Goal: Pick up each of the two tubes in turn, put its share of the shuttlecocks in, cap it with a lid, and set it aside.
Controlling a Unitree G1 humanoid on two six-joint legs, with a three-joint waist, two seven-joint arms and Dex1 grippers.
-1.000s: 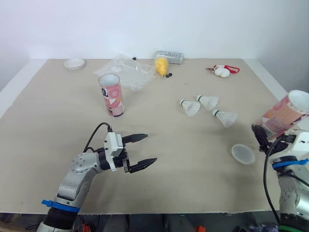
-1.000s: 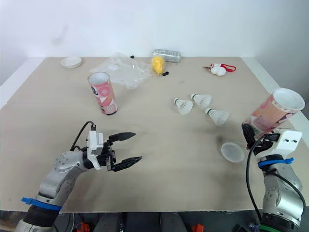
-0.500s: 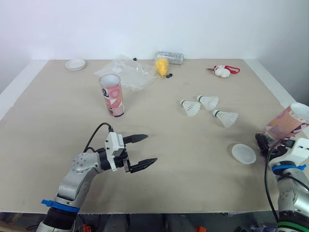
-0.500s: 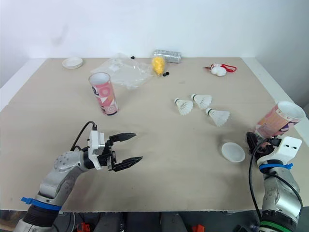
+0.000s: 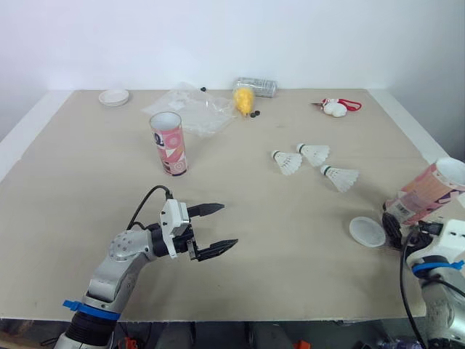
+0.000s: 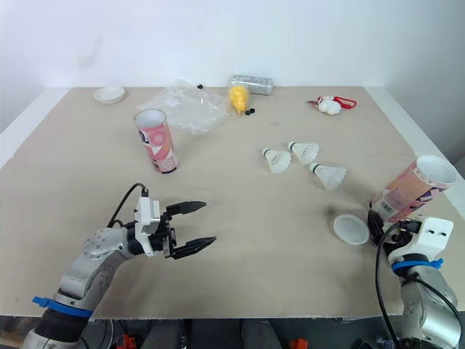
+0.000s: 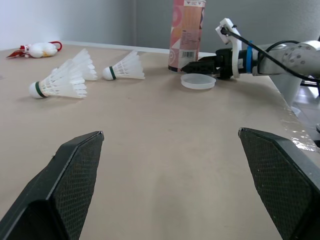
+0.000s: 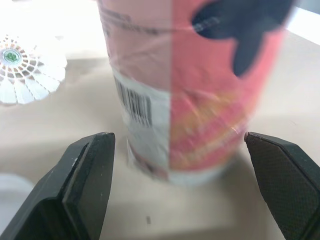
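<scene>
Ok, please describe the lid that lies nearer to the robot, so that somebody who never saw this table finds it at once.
On the beige table, go to the near right side, where a pink tube stands at the edge. The lid is the shallow white disc lying flat just left of that tube's base; the other lid sits in the far left corner.

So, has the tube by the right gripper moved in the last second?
Yes: the tube has come down. Its base is now beside the lid, where earlier it hung above it.
</scene>
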